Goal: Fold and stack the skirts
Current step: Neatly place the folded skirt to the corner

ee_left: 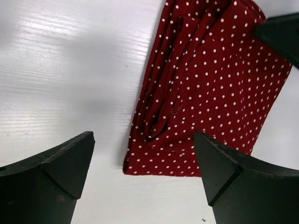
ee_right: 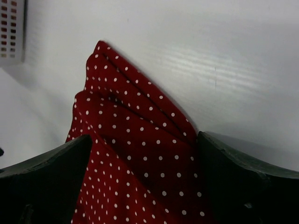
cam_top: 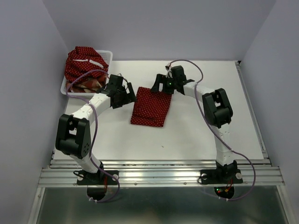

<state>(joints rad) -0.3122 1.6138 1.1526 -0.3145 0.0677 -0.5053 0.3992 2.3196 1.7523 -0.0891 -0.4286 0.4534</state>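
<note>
Right gripper (ee_right: 144,140) astride folded skirt (ee_right: 127,103)

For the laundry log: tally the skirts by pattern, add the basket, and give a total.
Polka-dot skirts: 2 (one folded flat, one crumpled)
Plaid skirts: 1, mostly buried
White mesh baskets: 1
Total: 4

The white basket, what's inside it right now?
A polka-dot skirt is heaped on top, with a plaid skirt peeking out beneath it. Anything deeper in the basket is covered.
</note>
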